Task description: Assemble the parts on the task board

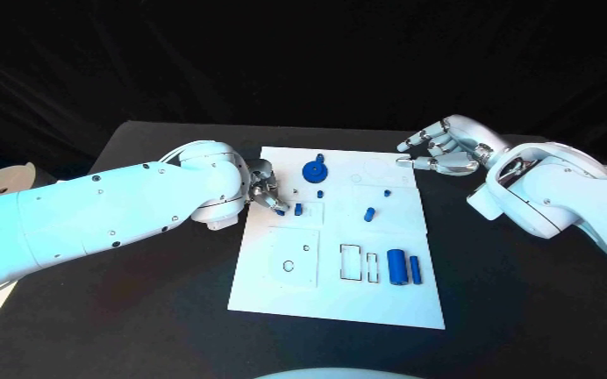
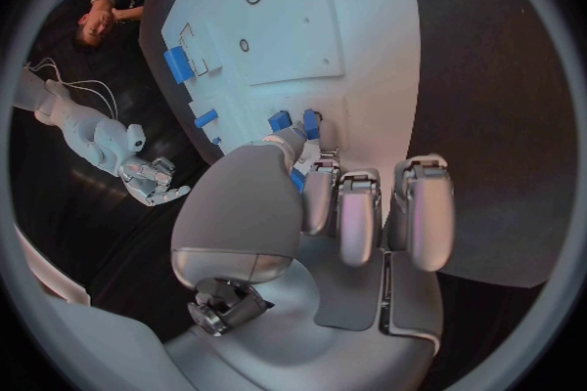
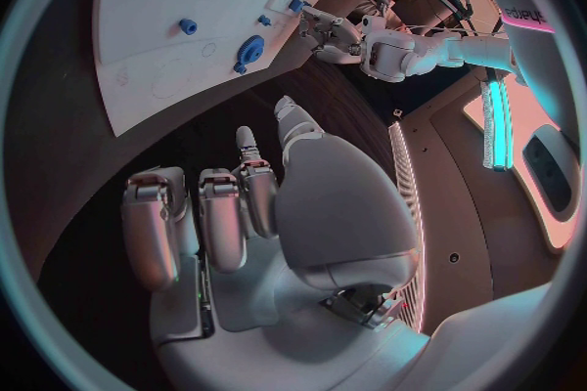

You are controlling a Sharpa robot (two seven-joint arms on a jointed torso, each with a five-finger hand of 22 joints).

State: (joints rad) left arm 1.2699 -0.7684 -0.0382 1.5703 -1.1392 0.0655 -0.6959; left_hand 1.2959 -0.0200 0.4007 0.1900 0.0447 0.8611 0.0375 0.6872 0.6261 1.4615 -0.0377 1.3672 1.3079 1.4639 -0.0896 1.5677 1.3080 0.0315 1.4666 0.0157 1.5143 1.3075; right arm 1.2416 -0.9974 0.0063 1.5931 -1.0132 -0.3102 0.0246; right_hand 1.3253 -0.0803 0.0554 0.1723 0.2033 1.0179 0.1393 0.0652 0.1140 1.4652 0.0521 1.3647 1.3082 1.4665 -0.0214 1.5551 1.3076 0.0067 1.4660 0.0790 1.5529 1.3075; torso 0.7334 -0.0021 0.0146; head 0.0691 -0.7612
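The white task board lies mid-table. My left hand hovers over its left edge, and a small blue part shows pinched between the thumb and a finger. Just beyond its fingertips a short blue peg stands in the board. My right hand hangs off the board's far right corner, its fingers loosely curved and apart with nothing in them. Also on the board are a blue round wheel-like part, a blue pin, a blue cylinder and a blue bar.
A raised square plate with a hole and two rectangular slots take up the board's near half. Two tiny blue pieces sit near the far half. Black table surrounds the board.
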